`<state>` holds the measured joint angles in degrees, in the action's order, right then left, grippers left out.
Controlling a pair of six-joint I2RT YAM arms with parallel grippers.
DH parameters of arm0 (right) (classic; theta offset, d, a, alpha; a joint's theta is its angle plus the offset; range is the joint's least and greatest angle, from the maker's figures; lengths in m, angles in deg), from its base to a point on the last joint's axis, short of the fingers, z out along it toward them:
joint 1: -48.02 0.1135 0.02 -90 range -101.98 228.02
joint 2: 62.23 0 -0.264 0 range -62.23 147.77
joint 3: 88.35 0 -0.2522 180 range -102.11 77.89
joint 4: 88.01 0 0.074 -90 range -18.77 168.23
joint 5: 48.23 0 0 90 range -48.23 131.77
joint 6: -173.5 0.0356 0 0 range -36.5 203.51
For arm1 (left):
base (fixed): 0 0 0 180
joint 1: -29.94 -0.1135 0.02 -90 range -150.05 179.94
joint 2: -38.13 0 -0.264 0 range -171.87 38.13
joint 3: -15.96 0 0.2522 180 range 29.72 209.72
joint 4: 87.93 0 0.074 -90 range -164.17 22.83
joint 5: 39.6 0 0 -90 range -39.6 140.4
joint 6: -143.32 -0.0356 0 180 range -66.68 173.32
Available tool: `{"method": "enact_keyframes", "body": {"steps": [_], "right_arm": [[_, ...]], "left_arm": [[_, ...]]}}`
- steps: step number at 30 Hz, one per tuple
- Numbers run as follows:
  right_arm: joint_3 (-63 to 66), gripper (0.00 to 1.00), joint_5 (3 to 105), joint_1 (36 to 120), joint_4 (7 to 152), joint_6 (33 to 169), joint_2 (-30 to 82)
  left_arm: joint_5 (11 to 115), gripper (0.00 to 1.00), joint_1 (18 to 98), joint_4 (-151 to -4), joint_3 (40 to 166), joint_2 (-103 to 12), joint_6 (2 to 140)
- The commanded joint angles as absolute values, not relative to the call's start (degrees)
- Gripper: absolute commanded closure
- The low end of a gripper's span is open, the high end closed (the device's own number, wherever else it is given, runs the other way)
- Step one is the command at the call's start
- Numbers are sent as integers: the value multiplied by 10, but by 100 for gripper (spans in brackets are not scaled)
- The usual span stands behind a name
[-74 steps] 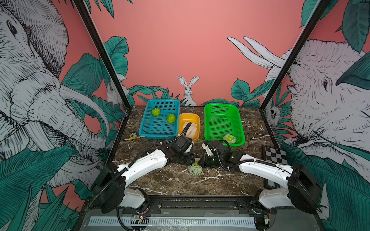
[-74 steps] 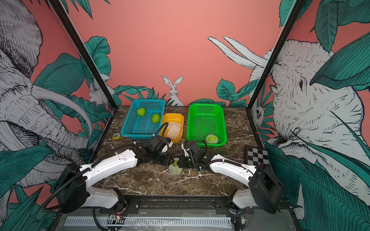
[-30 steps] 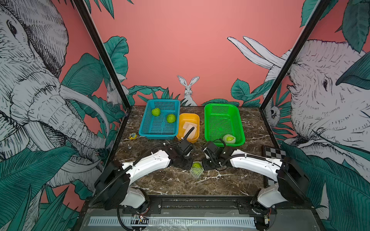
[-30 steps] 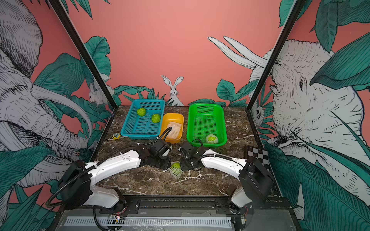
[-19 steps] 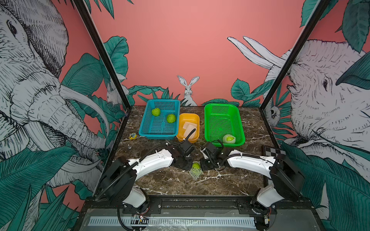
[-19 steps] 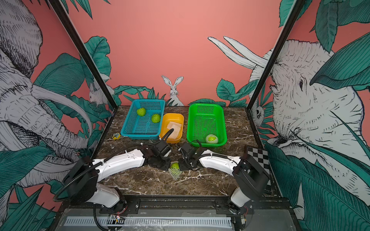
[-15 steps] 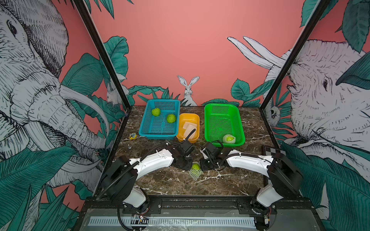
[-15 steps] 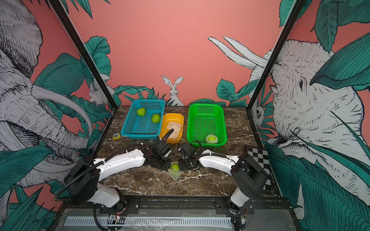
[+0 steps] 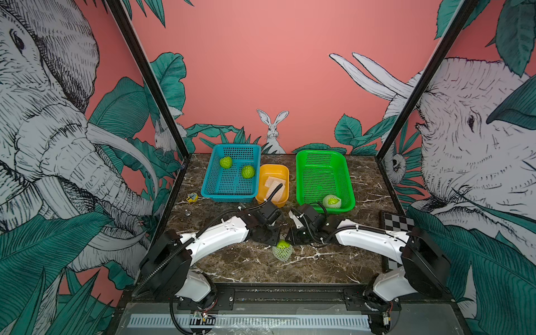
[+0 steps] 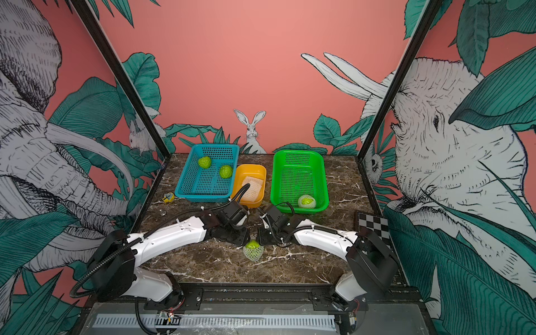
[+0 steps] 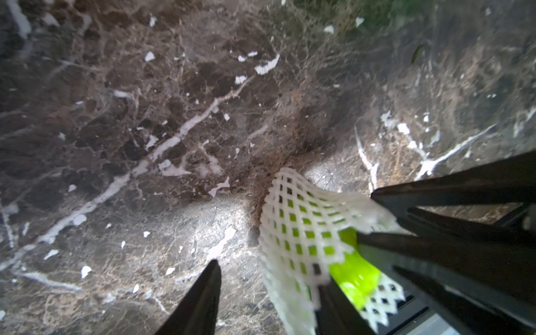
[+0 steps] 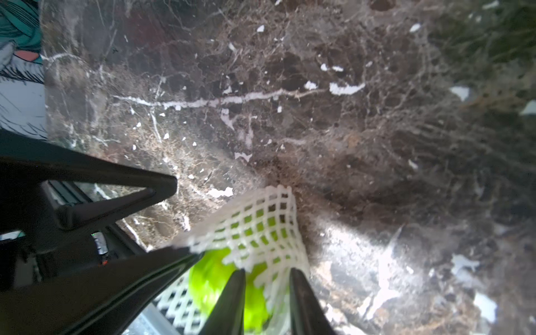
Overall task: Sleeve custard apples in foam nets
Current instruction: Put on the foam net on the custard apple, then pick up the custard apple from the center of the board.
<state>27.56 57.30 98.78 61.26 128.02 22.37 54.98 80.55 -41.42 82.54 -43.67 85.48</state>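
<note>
Custard apple [image 9: 283,245] half-netted; wrist cam: L pincer [image 11: 268,275] parted.

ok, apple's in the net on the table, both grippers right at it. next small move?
Probably close the right gripper on the netted custard apple, ready to lift it to the green basket. The foam net covers all but its top, like the sleeved apple in that basket, and the jaws of both it and the left gripper stand parted at the net's rim.
</note>
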Motion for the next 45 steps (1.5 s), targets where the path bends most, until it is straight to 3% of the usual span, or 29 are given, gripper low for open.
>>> {"method": "enact_keyframes", "body": {"steps": [1,7,11,13,14,15,24,26,45], "right_arm": [[284,62,575,981,615,1284,198],[296,39,574,979,610,1277,149],[309,31,584,979,609,1255,123],[315,20,592,979,612,1251,115],[317,7,596,981,614,1250,112],[318,1,596,985,615,1249,111],[295,1,567,1026,600,1226,158],[286,1,556,1035,593,1222,178],[201,1,481,1075,568,1208,328]], "left_arm": [[535,45,807,-409,839,-416,862],[529,39,800,-413,846,-391,874],[516,35,783,-422,846,-364,876],[509,33,768,-429,844,-351,877],[507,32,759,-432,842,-346,877],[507,30,745,-439,840,-339,878],[467,11,690,-476,832,-308,862],[467,2,686,-482,830,-308,863],[480,1,681,-512,786,-283,890]]}}
